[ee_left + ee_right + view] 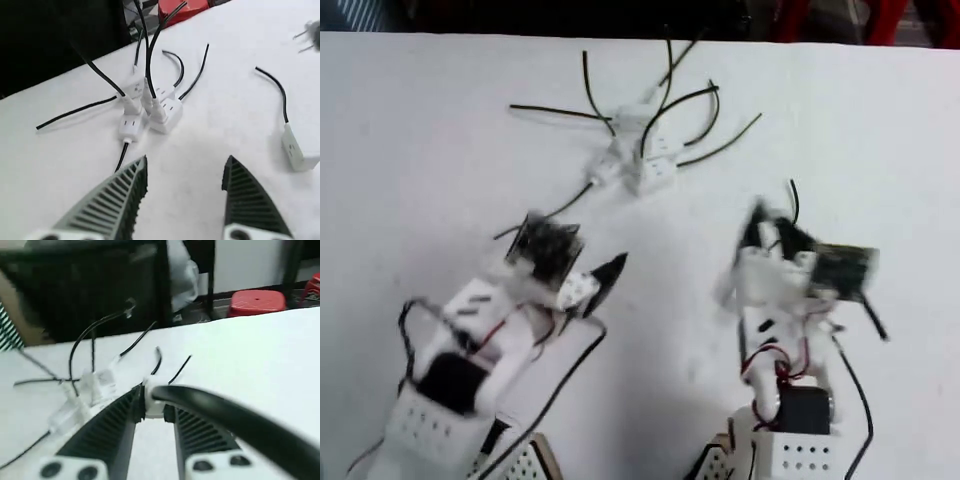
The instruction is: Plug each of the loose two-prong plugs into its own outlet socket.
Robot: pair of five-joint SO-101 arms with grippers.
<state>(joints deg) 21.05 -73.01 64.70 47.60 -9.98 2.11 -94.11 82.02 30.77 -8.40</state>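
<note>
Loose plug (152, 399): one left to seat, as far as we can judge. It's pinched in the right gripper (155, 409), jaws closed on its white body, at the centre of the right wrist view. Its thick black cord (235, 425) trails off to the lower right. Prongs show at the upper right of the left wrist view, pointing left.

Done so far, by our read: the socket cluster (640, 160) in the upper centre of the high view looks mostly mated. In the left wrist view we count at least two seated plugs (156, 112), white, with cords standing up out of them. The pairs behind are too tangled to call.

Left to do: a lone socket (296, 149) lies on the table (225, 115) at the right edge of the left wrist view, well apart from the cluster. Its slots look empty. We take it as the target for the held plug.

Left gripper (186, 167): jaws wide apart, nothing between them, bottom centre of its view, near the cluster but not touching.
</note>
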